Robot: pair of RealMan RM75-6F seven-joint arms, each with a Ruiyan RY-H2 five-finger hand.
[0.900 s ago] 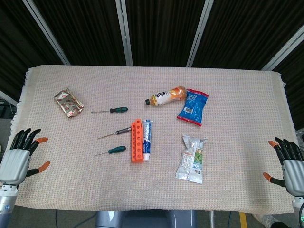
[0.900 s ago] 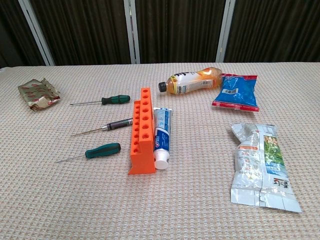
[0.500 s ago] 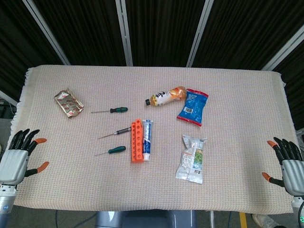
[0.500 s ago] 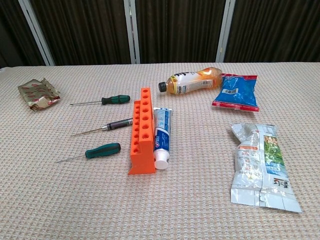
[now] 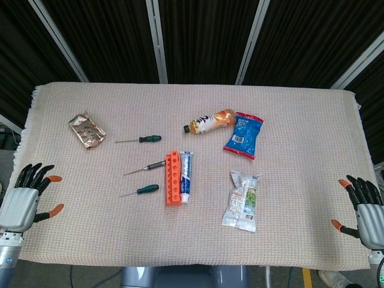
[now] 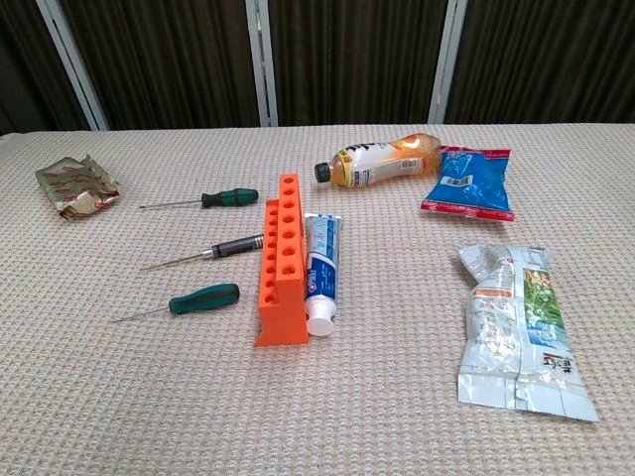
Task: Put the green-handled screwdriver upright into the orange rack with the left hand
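Note:
Two green-handled screwdrivers lie flat on the cloth: one (image 5: 147,189) (image 6: 203,297) just left of the orange rack (image 5: 173,177) (image 6: 283,260), the other (image 5: 147,138) (image 6: 216,198) farther back. Between them lies a dark-handled screwdriver (image 5: 156,164) (image 6: 233,245), its handle end close to the rack. The rack stands with its holes empty. My left hand (image 5: 23,198) hovers at the table's near left edge, fingers spread, holding nothing. At the near right edge my right hand (image 5: 366,207) is likewise spread and empty. Neither hand shows in the chest view.
A toothpaste tube (image 5: 185,176) (image 6: 320,273) lies against the rack's right side. A bottle (image 5: 210,122) and a blue snack bag (image 5: 243,135) lie behind, a white-green packet (image 5: 242,200) to the right, and a crumpled foil wrapper (image 5: 86,131) at the far left.
Both hands have sunk very slightly at the table's near edge. Nothing on the cloth has moved.

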